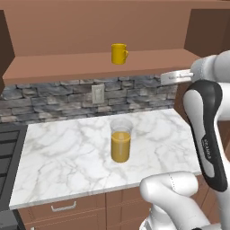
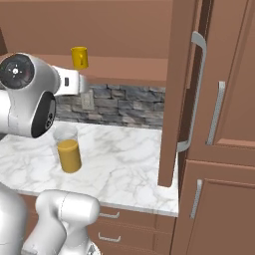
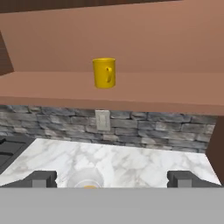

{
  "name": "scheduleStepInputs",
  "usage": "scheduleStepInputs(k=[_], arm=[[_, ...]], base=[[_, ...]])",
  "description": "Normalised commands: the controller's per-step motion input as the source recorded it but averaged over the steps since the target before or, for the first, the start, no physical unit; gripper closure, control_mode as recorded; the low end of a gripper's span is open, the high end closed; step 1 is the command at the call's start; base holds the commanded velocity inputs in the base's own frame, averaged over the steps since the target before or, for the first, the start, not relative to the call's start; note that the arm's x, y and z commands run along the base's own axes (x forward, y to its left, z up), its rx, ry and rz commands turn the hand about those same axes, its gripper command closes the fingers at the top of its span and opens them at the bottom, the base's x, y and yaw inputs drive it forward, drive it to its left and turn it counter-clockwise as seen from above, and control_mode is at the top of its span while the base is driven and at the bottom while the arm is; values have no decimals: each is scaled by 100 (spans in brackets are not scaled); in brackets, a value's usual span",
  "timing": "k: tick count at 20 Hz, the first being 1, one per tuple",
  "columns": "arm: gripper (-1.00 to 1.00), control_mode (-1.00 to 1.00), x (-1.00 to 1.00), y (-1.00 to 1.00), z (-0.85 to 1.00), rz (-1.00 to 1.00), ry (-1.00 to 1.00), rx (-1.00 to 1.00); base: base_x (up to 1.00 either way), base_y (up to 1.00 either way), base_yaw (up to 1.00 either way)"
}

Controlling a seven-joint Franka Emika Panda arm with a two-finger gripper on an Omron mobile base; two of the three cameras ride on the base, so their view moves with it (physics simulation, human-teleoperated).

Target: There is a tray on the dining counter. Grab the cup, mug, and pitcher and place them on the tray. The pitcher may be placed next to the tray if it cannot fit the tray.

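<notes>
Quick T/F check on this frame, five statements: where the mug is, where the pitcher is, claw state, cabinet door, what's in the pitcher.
1. The mug stands on the wooden shelf above the counter. True.
2. The pitcher lies tipped over on the marble counter. False: it stands upright on the counter.
3. The claw is shut on the mug. False: its jaws are wide open and hold nothing; the mug sits apart on the shelf.
4. The pitcher holds orange liquid that fills only its lower part. True.
5. The tall cabinet door to the right of the counter is closed. False: it stands open, edge toward the right base view.
</notes>
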Motion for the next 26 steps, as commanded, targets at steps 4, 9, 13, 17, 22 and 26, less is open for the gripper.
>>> scheduleStepInputs(k=[4,9,13,17,22,26], arm=[[-100,-100,0,0,15,6,0,3],[-100,-100,13,0,0,9,0,2],[-100,-100,13,0,0,8,0,4],[-100,-100,7,0,2,10,7,4],[-100,-100,19,7,3,5,9,0],[-100,-100,14,8,10,1,1,0]], base=[[0,0,0],[0,0,0],[0,0,0],[0,0,0],[0,0,0],[0,0,0]])
